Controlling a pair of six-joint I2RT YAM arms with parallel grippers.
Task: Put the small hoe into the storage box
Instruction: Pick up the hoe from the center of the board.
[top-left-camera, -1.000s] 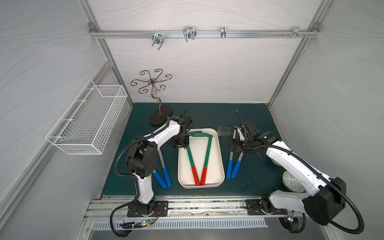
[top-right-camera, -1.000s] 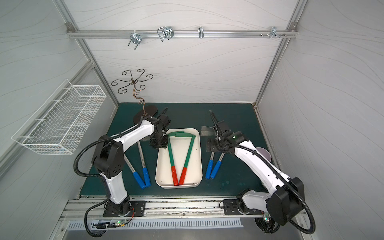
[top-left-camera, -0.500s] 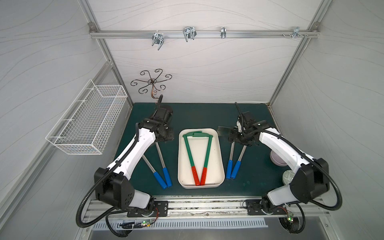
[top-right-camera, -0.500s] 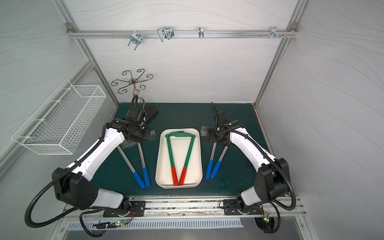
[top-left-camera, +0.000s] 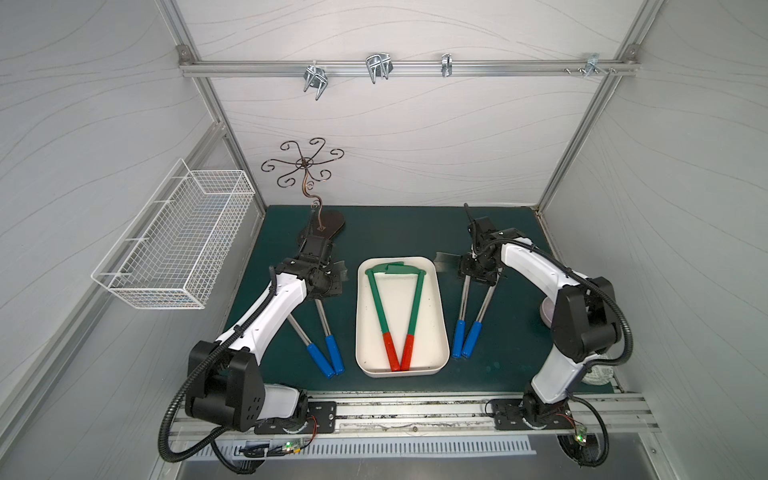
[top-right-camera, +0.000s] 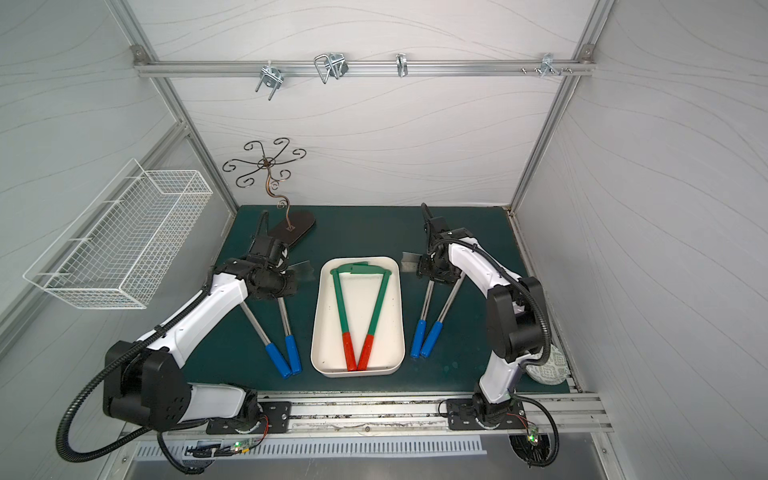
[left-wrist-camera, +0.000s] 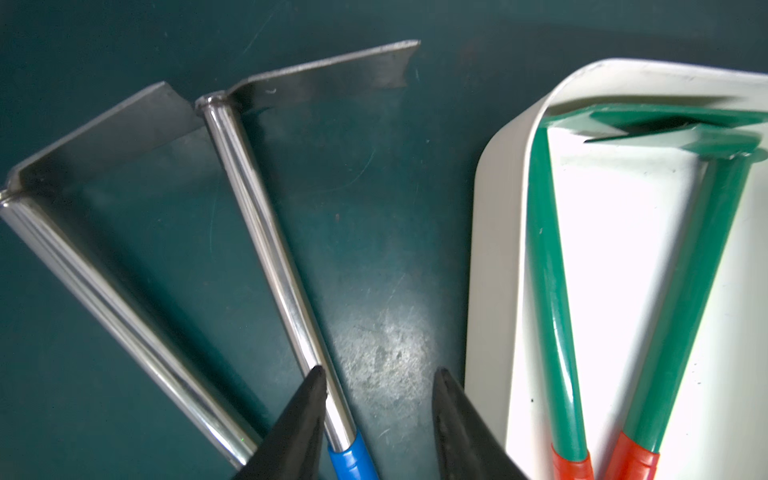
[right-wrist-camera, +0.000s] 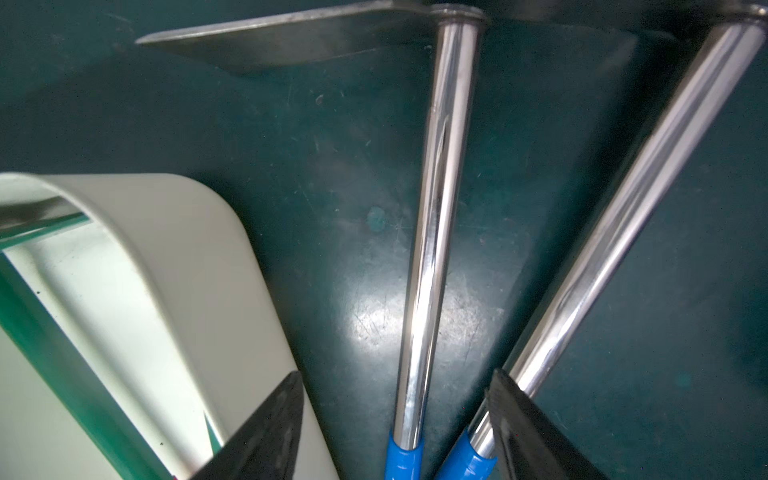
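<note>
Cream-white storage box (top-left-camera: 399, 307) holds two green hoes (top-left-camera: 377, 303); left gripper (left-wrist-camera: 378, 376) stands spread beside one steel hoe (left-wrist-camera: 262, 232), right gripper (right-wrist-camera: 395, 380) spread astride a second steel hoe (right-wrist-camera: 434, 208).

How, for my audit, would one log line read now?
box: two green hoes inside | mat: four blue hoes | left fingers: open beside a shaft | right fingers: open astride a shaft

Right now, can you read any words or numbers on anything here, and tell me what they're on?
None can be read.
The storage box, the steel hoes with blue grips and the green hoes with red grips show no lettering in any view.
The small circuit boards by the front rail may carry print, but it is too small to tell.
</note>
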